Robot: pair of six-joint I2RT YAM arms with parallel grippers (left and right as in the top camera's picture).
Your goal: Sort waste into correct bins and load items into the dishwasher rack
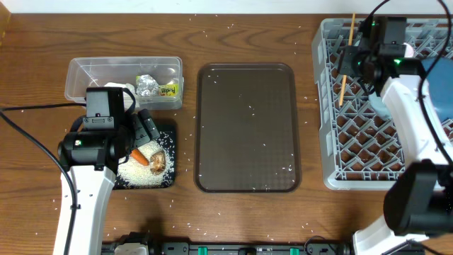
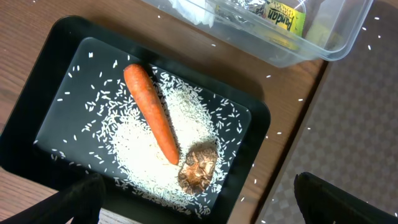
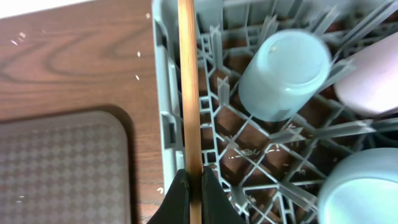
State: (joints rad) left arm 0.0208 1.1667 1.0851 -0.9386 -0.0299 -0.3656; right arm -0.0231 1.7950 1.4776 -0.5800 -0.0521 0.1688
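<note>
My right gripper [image 3: 194,186] is shut on a thin wooden chopstick [image 3: 189,87] and holds it over the left side of the grey dishwasher rack [image 1: 333,106]; the chopstick [image 1: 347,60] also shows in the overhead view. A light-blue cup [image 3: 283,74] sits upside down in the rack. My left gripper [image 2: 199,205] is open above the black tray [image 2: 56,81], which holds the orange carrot [image 2: 152,112], a brown food lump [image 2: 199,167] and white rice [image 2: 140,149]. The clear tub [image 1: 85,71] holds the foil ball [image 1: 147,85], the green-yellow packet [image 1: 168,90] and a white napkin [image 2: 193,9].
A large brown serving tray [image 1: 245,127] lies between the bins and the rack. Loose rice grains are scattered over the wooden table [image 1: 248,35]. A pale rounded dish [image 3: 354,186] and a pinkish item [image 3: 370,81] sit in the rack.
</note>
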